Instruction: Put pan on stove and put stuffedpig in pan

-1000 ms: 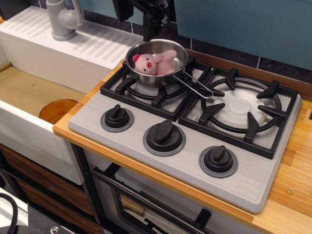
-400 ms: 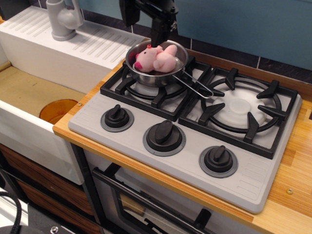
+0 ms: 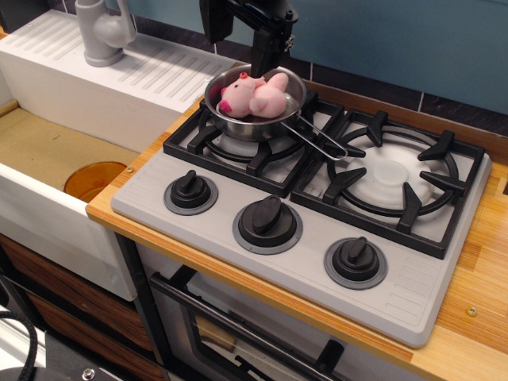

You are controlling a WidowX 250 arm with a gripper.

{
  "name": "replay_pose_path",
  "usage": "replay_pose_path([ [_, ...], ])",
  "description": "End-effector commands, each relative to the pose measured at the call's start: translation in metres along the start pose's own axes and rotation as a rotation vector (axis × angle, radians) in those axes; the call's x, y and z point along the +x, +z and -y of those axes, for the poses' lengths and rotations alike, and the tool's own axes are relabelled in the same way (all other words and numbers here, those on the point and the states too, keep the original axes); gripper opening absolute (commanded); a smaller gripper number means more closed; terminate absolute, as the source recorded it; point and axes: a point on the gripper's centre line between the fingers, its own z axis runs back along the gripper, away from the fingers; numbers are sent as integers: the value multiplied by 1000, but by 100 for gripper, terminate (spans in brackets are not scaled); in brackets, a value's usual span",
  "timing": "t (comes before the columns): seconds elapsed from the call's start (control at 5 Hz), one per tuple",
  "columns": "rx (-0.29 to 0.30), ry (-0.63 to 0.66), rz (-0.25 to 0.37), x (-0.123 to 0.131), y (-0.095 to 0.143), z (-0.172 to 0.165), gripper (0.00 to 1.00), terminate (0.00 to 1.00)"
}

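The shiny steel pan (image 3: pixel 238 121) sits on the left burner of the grey stove (image 3: pixel 309 258), its wire handle (image 3: pixel 321 141) pointing right and forward. The pink stuffedpig (image 3: pixel 255 95) lies on its side inside the pan, snout to the back. My black gripper (image 3: pixel 240 40) hangs just above the pan's back rim at the top of the view. Its fingers (image 3: pixel 266 51) stand apart and hold nothing. The upper part of the gripper is cut off by the frame edge.
The right burner (image 3: pixel 394 176) carries nothing. Three black knobs (image 3: pixel 268 222) line the stove's front. A white sink (image 3: pixel 55 151) with a grey tap (image 3: pixel 103 32) lies to the left, with an orange disc (image 3: pixel 94 178) in its basin. A wooden counter (image 3: pixel 484 317) surrounds the stove.
The stuffedpig has rolled from facing forward onto its side in the pan. My gripper has moved right and slightly down, still close over the pan.
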Motion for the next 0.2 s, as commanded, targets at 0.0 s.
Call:
replay_pose_path([
  [0.0, 18, 24, 82, 17, 35, -9, 100, 100],
])
